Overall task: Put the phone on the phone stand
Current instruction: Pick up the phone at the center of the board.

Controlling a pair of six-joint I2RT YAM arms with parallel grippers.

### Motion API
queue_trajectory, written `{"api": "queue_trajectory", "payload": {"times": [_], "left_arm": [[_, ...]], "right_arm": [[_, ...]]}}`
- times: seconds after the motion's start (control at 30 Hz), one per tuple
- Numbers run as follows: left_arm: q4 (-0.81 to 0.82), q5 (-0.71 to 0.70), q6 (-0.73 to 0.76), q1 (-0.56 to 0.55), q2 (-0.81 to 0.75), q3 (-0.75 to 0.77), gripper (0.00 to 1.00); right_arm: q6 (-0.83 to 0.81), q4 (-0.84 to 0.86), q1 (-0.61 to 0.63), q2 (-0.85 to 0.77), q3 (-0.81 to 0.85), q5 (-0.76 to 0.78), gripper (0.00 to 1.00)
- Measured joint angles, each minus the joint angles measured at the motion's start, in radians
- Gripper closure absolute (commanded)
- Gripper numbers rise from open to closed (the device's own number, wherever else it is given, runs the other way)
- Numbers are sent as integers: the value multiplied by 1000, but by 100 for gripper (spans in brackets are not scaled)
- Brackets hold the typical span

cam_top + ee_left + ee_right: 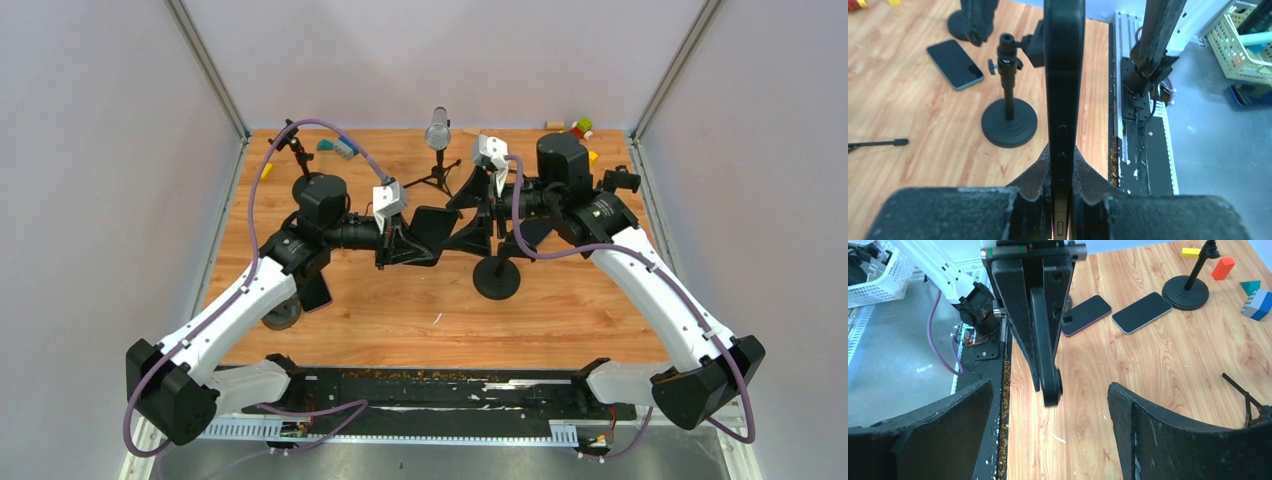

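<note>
Slip judged biggest risk: found phone (pixel 1064 75) pinched only by bottom end in left gripper (pixel 1063 155), clamped tight, mid-air near phone stand (pixel 1009 115), not yet on it. Lesser: could have toppled stand on approach. Found right gripper (pixel 1050 390) spread wide, empty. Looked slim, black, edge-on, side buttons showing.

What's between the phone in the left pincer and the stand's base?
Nothing. The left wrist view shows only bare wooden table between the phone and the stand's base.
</note>
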Motion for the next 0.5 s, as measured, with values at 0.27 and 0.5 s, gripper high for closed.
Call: {"api": "queue_trajectory", "payload": {"times": [0.27,0.5], "left_arm": [[161,12,-110,16,-19,-2,100],[443,38,-287,16,-13,-81,100]], "right_arm": [[101,102,-23,-15,-16,28,19],[201,193,-28,0,-23,-14,30]]}}
